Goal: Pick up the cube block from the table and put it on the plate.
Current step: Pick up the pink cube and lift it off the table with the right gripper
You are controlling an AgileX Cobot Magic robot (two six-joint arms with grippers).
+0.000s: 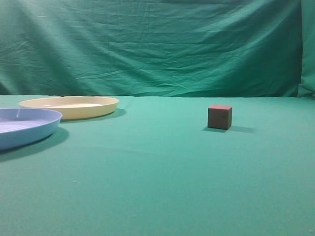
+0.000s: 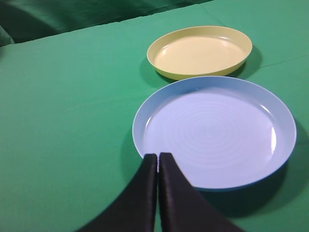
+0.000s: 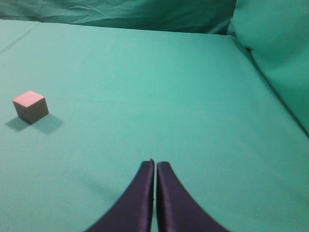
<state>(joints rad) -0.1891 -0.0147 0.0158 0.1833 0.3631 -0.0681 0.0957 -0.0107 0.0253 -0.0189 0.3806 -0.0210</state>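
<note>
The cube block (image 1: 219, 117) stands on the green table (image 1: 162, 172), right of centre, dark brown with a reddish top. In the right wrist view it (image 3: 30, 106) looks pink and lies far to the left of my right gripper (image 3: 155, 163), which is shut and empty. The pale yellow plate (image 1: 70, 106) lies at the back left; in the left wrist view it (image 2: 200, 51) lies beyond the blue plate. My left gripper (image 2: 158, 155) is shut and empty, with its tips over the blue plate's near rim. No gripper shows in the exterior view.
A light blue round plate (image 1: 24, 127) lies at the left edge, in front of the yellow one; it fills the middle of the left wrist view (image 2: 215, 130). A wrinkled green backdrop (image 1: 157, 46) hangs behind the table.
</note>
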